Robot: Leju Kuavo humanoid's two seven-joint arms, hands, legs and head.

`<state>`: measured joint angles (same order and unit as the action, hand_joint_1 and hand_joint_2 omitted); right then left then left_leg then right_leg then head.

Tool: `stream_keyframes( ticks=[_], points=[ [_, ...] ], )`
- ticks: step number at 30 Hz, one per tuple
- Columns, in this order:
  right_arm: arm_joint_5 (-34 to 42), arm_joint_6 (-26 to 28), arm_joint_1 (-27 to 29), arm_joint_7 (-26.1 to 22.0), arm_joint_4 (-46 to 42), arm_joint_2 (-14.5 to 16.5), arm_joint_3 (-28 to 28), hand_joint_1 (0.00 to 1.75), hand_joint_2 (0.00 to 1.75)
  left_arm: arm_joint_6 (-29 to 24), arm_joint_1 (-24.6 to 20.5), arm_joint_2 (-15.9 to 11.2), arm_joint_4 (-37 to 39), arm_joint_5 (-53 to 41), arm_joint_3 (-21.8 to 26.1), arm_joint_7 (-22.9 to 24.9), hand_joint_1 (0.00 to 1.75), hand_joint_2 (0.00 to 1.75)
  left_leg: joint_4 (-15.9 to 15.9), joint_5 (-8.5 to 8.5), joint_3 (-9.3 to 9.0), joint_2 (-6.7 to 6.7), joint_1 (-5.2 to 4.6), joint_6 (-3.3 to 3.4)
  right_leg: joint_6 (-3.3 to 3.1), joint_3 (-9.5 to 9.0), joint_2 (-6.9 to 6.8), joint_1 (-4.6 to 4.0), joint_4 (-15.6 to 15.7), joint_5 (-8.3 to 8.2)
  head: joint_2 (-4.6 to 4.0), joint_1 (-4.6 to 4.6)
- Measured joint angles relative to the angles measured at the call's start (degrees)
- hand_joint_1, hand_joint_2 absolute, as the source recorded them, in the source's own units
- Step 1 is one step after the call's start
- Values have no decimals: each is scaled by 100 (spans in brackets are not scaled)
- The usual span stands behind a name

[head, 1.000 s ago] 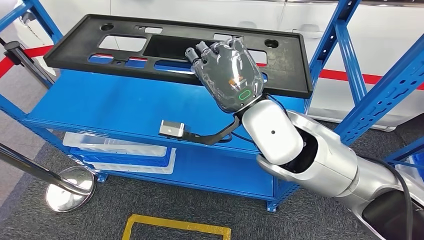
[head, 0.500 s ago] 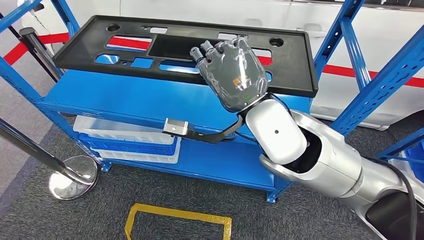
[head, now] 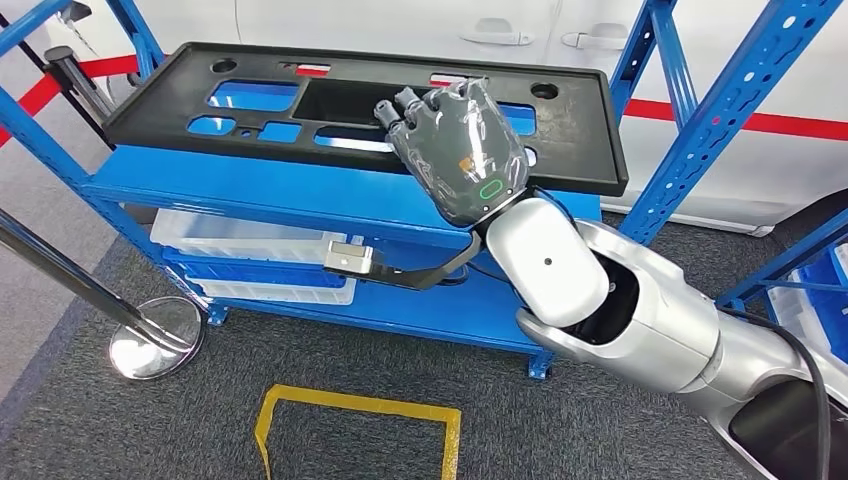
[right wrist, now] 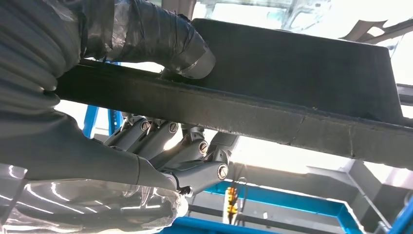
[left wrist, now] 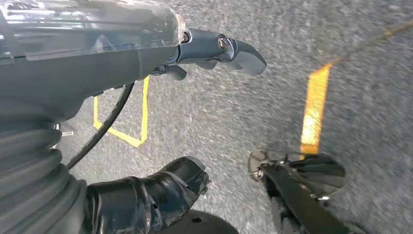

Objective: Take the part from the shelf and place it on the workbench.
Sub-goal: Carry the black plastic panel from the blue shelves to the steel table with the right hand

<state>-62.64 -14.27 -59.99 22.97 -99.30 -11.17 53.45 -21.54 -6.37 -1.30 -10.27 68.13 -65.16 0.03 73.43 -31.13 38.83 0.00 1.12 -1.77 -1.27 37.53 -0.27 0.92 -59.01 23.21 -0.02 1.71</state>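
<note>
The part [head: 575, 140] is a long black plastic panel with several cutouts, held level above the blue shelf [head: 250, 190]. My right hand [head: 460, 150] grips its near edge through the middle cutout. In the right wrist view the thumb [right wrist: 160, 34] presses one face of the panel [right wrist: 292, 63] and the fingers [right wrist: 195, 156] curl against the other. My left hand [left wrist: 97, 73] hangs over the grey carpet, its fingers [left wrist: 234, 48] and thumb [left wrist: 160, 187] apart, holding nothing.
Blue shelf uprights [head: 720, 130] stand at the right and left. White trays [head: 260, 245] lie on the lower shelf. A chrome barrier post with a round base [head: 155, 340] stands at the left. A yellow floor marking [head: 355, 420] lies in front; a white car [head: 450, 30] stands behind.
The whole picture has shifted, so the camera has moved; the shelf now sits higher and farther off in it. The panel stays in my right hand's grip.
</note>
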Motion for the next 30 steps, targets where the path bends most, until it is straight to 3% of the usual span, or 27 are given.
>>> stream_keyframes(
  ticks=[1, 3, 5, 7, 8, 10, 12, 13, 15, 17, 19, 20, 23, 24, 25, 27, 28, 29, 30],
  points=[
    [5, -2, 0, -1, 1, 0, 10, 175, 175, -1, -4, -2, 0, 1, -2, 5, 0, 175, -322, 141, -258, 0, 11, -12, 30, 78, 2, 13, -34, -41, 0, 1],
    [18, -15, -2, -11, 3, -1, 21, 175, 175, 0, -13, -1, 0, 1, -4, 17, 0, 175, -1101, 128, -798, -14, 3, -9, 102, 193, 5, 21, -95, -112, 0, 3],
    [36, -37, -12, -37, 7, -1, 45, 175, 175, 2, -17, 1, 0, 7, -7, 21, 0, 175, -1466, 3, -998, -38, -30, 63, 169, 216, 4, 11, -98, -200, 1, -3],
    [57, -47, -26, -55, 14, -1, 75, 175, 175, 2, -17, 3, 0, 16, -11, 17, 0, 175, -1484, 74, -940, -37, -40, 183, 232, 230, 8, 17, -86, -266, 1, -7],
    [72, -49, -36, -56, 20, -1, 83, 175, 175, 1, -23, 7, 0, 20, -14, 16, 0, 175, -1482, 130, -897, -29, -41, 238, 259, 269, 10, 21, -136, -187, 1, -12],
    [99, -55, -54, -51, 32, -2, 88, 175, 175, -4, -30, 12, 1, 24, -16, 25, 0, 175, -1493, 259, -773, -6, -43, 349, 287, 404, 16, 25, -520, 274, 0, -39],
    [109, -59, -66, -45, 35, -2, 92, 175, 175, -10, -27, 12, 2, 26, -17, 37, 0, 175, -1480, 373, -620, -1, -72, 404, 292, 545, 16, 15, -1190, 789, 0, -57],
    [110, -60, -66, -44, 36, -2, 97, 175, 175, -12, -24, 12, 2, 26, -17, 40, 0, 175, -1468, 426, -540, -1, -91, 412, 284, 570, 17, 10, -1473, 878, 0, -60],
    [114, -60, -66, -43, 37, -3, 115, 175, 175, -11, -24, 12, 2, 26, -17, 44, 0, 175, -1444, 530, -378, -5, -137, 425, 227, 418, 18, -20, -1615, 721, 0, -61],
    [119, -59, -69, -41, 36, -2, 130, 175, 175, -10, -23, 21, 2, 27, -19, 47, 0, 175, -1431, 626, -251, -15, -174, 426, 81, -50, 22, -86, -1063, 493, 0, -58],
    [124, -53, -80, -39, 34, 3, 134, 175, 175, -5, -25, 44, 2, 28, -20, 50, 0, 175, -1440, 726, -177, -17, -180, 388, -52, -545, 24, -151, -305, 527, 0, -49],
    [126, -48, -89, -38, 36, 4, 138, 175, 175, -2, -26, 55, 2, 28, -21, 56, 0, 175, -1457, 778, -161, -14, -159, 354, -90, -676, 26, -180, -67, 565, 0, -48],
    [126, -2, -96, -40, 52, 4, 163, 175, 175, -2, -22, 49, 5, 28, -27, 88, 0, 175, -1537, 884, -133, -29, -129, 235, -108, -690, 5, -193, 173, 384, 0, -64],
    [122, 33, -93, -45, 56, 5, 173, 175, 175, -4, -20, 45, 7, 29, -29, 95, 0, 175, -1494, 790, -95, -36, -132, 199, -120, -669, -10, -171, 257, 304, 0, -62],
    [117, 75, -88, -51, 58, 6, 181, 175, 175, -4, -15, 42, 8, 31, -33, 98, 0, 175, -1351, 592, -35, -40, -131, 164, -123, -629, -27, -144, 318, 222, 0, -56],
    [107, 137, -81, -57, 61, 7, 195, 175, 175, -5, -12, 42, 9, 34, -36, 100, 0, 175, -726, 28, 133, -34, -82, 92, -129, -490, -37, -118, 325, 91, 0, -48],
    [105, 151, -72, -58, 62, 7, 204, 175, 175, -5, -11, 41, 9, 35, -37, 100, 0, 175, -363, -165, 201, -31, -56, 55, -121, -399, -41, -110, 303, 35, 0, -48],
    [105, 156, -60, -60, 63, 7, 214, 175, 175, -6, -11, 40, 9, 35, -37, 100, 0, 175, -79, -220, 227, -30, -30, 15, -106, -298, -45, -98, 274, -18, 0, -49],
    [106, 155, -49, -61, 64, 7, 224, 175, 175, -8, -11, 37, 10, 35, -37, 100, 0, 175, 57, -128, 189, -29, -6, -26, -85, -188, -50, -80, 233, -68, 0, -49]
  ],
)
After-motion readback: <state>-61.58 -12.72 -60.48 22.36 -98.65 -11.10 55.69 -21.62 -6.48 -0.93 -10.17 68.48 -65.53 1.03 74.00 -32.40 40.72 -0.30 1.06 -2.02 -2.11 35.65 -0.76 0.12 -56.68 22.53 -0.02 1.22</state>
